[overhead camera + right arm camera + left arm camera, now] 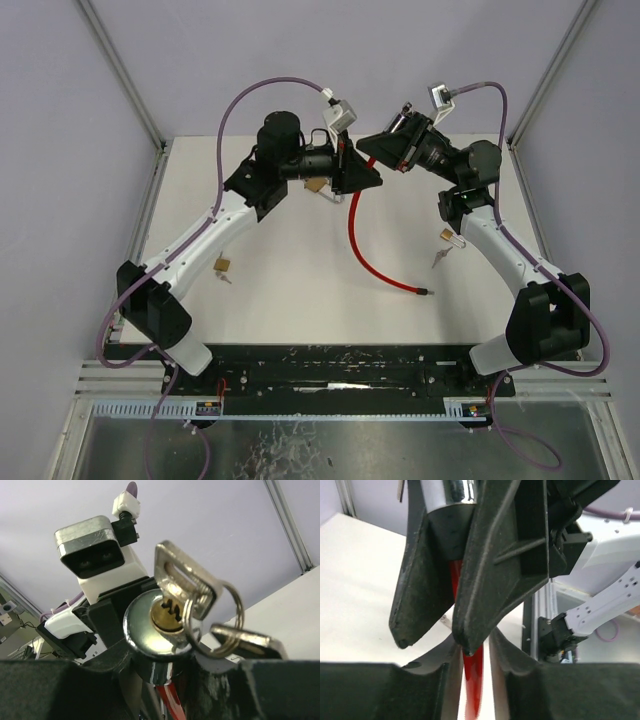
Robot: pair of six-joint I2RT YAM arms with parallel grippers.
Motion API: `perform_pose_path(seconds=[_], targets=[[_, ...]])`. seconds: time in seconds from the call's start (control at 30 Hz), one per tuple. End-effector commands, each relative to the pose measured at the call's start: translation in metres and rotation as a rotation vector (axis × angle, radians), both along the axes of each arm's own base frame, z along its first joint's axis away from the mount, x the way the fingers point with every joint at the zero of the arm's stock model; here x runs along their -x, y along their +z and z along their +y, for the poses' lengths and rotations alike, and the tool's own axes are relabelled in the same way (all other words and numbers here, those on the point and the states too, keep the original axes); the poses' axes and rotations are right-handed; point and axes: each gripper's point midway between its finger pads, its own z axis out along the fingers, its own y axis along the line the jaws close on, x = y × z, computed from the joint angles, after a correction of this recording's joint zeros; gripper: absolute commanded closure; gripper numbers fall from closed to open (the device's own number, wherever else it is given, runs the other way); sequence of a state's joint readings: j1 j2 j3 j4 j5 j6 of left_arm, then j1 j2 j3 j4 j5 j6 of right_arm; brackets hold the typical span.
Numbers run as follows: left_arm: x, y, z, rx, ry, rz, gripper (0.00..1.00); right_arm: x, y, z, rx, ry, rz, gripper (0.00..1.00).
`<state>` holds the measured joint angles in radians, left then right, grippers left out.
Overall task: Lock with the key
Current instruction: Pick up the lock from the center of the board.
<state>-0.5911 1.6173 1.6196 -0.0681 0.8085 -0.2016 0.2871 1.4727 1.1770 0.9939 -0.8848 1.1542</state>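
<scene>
Red cable (353, 228), plastic-sheathed, hanging from where the two arms meet above the far half of the worktop (300, 300); its lower run curves over the white surface toward the right arm, and its dark tip lies on the worktop

Lock head (134, 635), chrome, round, brass keyway at its centre, raised off the worktop at the top of the red cable; right claw (157, 680) clenched on its barrel, one black finger on each side, seen plainly from the left wrist

Key (187, 565), silver, seated in the keyway, bow standing up and tilted to the right; key ring (242, 611) threaded through the bow; second key (245, 642) dangling from the ring, low and to the right of the lock head

Left claw (472, 690), just below the right claw's fingers, straddling the red cable under the lock head; one finger seems to touch the sheath, a thin sliver of white shows at the other; cannot tell whether it grips or only brackets the cable

Brass padlock (223, 265), small, on the worktop beside the left forearm; another small padlock (447, 236) beside the right forearm; both well apart from the lock head
</scene>
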Motion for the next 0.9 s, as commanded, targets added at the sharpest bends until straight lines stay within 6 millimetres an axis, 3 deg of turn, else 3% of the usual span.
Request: perform_pose_path(seconds=[0.0,0.07,0.23,0.37,0.47,0.6,0.87], targets=[[0.004,0.01,-0.007,0.055,-0.04,-0.072,0.89,0.023,0.026,-0.004,-0.016,0.006,-0.121,1.0],[0.004,0.007,-0.004,0.061,-0.028,-0.087,0.99,0.027,0.024,-0.004,0.004,0.015,-0.14,0.96],[0.006,0.01,0.028,0.128,0.027,-0.116,0.99,0.049,0.002,-0.007,0.161,0.036,-0.303,0.34],[0.008,0.005,0.056,0.146,0.071,-0.144,0.99,0.069,-0.034,-0.015,0.349,0.056,-0.409,0.06],[0.011,-0.005,0.066,0.118,0.063,-0.204,0.99,0.08,-0.064,-0.029,0.518,0.025,-0.564,0.0],[0.017,-0.003,0.069,0.095,0.022,-0.296,0.99,0.085,-0.099,-0.048,0.7,-0.016,-0.644,0.01],[0.02,0.024,0.08,0.078,-0.12,-0.335,0.99,0.073,-0.135,-0.073,0.888,-0.09,-0.727,0.01]])
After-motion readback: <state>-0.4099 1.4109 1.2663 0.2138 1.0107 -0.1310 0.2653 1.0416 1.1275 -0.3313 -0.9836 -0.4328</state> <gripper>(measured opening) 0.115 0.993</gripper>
